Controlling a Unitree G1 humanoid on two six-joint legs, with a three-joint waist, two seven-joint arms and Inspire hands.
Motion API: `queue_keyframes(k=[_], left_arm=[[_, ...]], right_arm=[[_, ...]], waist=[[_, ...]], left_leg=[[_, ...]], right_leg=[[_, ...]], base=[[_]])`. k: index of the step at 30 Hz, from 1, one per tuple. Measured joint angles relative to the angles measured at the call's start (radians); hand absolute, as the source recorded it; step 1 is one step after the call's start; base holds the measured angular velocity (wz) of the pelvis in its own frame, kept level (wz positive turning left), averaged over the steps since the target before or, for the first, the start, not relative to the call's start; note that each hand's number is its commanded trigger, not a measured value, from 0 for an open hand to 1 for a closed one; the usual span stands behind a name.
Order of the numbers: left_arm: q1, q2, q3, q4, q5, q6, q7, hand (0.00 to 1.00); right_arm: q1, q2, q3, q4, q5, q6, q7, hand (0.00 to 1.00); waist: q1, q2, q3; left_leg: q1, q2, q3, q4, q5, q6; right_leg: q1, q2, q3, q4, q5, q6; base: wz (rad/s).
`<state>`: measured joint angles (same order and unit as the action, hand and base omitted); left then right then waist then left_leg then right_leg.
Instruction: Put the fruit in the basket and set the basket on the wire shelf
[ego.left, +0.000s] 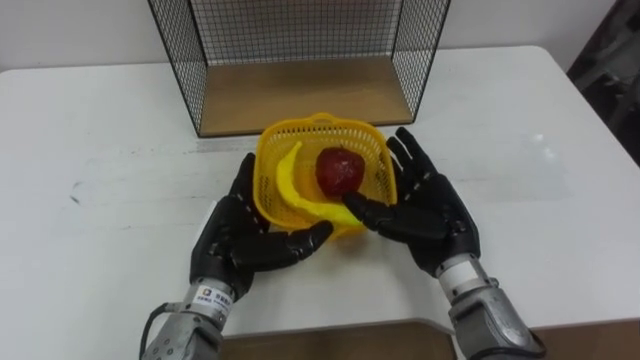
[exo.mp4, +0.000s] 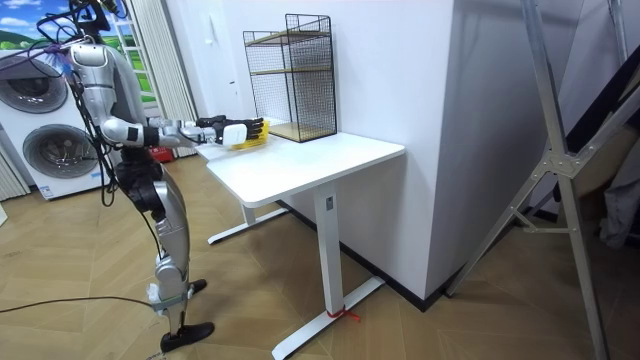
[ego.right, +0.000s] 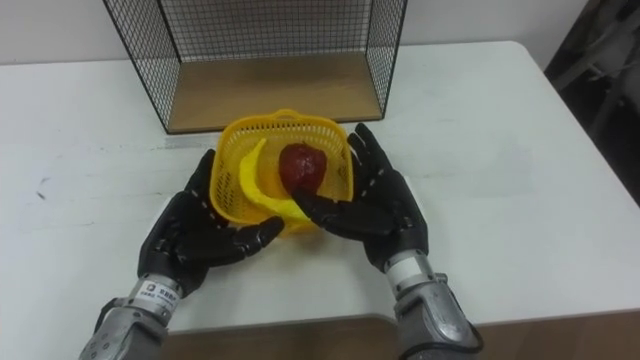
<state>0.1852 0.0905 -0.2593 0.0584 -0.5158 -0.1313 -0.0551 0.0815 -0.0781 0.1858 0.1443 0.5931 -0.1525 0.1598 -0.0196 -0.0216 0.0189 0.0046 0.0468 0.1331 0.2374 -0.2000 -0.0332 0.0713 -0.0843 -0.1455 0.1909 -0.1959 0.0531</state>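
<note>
A yellow plastic basket sits just in front of the black wire shelf on the white table. Inside it lie a yellow banana on the left and a dark red fruit on the right. My left hand presses against the basket's left side, and my right hand against its right side. Both have straight fingers, with the thumbs reaching over the near edge. Whether the basket rests on the table or is lifted, I cannot tell.
The wire shelf has a wooden floor and an open front facing me. In the room view it shows as a tall three-level rack at the table's back by the wall. I stand at the table's edge on the room view's left.
</note>
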Motion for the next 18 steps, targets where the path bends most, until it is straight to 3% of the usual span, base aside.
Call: queue_keyframes(k=[10, 18], left_arm=[[-0.031, 0.003, 0.012, -0.008, 0.007, -0.001, 0.000, 0.00], [-0.031, 0.002, 0.031, -0.120, 0.007, -0.010, 0.000, 0.00]], right_arm=[[-0.018, -0.001, -0.001, -0.013, -0.089, 0.000, -0.015, 0.00], [-0.028, 0.000, -0.013, -0.136, -0.124, -0.003, -0.016, 0.00]], waist=[[0.001, -0.001, 0.0003], [-0.002, -0.011, -0.0006]], left_leg=[[0.006, 0.000, -0.002, -0.004, 0.000, 0.000], [0.010, 0.000, -0.002, -0.003, 0.000, 0.000]], right_leg=[[0.004, 0.000, 0.003, -0.002, 0.000, 0.000], [0.012, 0.000, -0.003, -0.003, 0.000, 0.000]], base=[[0.00], [0.01]])
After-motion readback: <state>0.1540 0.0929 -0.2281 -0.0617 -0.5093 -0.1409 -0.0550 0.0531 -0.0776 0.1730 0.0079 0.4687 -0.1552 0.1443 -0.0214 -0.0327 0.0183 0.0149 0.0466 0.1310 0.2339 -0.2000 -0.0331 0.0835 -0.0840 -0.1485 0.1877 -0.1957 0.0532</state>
